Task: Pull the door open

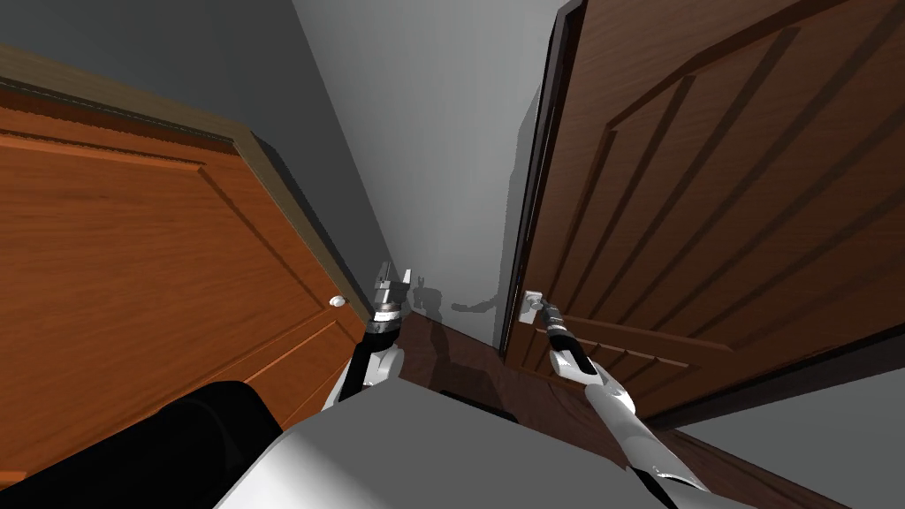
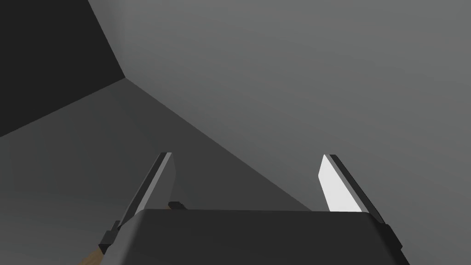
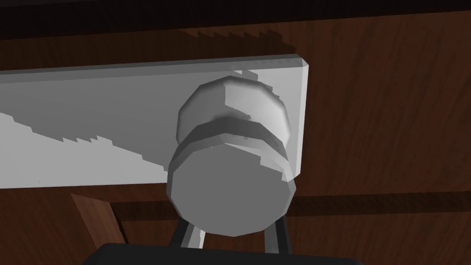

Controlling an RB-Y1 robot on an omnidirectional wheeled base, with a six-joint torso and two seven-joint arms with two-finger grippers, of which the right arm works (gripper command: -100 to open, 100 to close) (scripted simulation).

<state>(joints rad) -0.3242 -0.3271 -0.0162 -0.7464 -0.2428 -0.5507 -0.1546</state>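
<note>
Half the job at most looks done. The right gripper [image 1: 542,309] holds the pale grey knob [image 3: 232,170] with its jaws narrowed, the fingers [image 3: 192,237] pressing opposite sides, so the grasp appears made. That knob stands out from a light grey plate [image 3: 92,129] near the free edge of the dark brown door [image 1: 707,221], on my right. The door stands in line with the grey wall [image 1: 442,132] beside it, so I judge it shut or very nearly so. What is left is the pull, drawing the knob back along the door's arc until the opening is wide. The left gripper [image 1: 393,284] hangs between the two doors, jaws wide and holding nothing, near the orange-brown door [image 1: 159,265] and its small white knob [image 1: 337,301].
</note>
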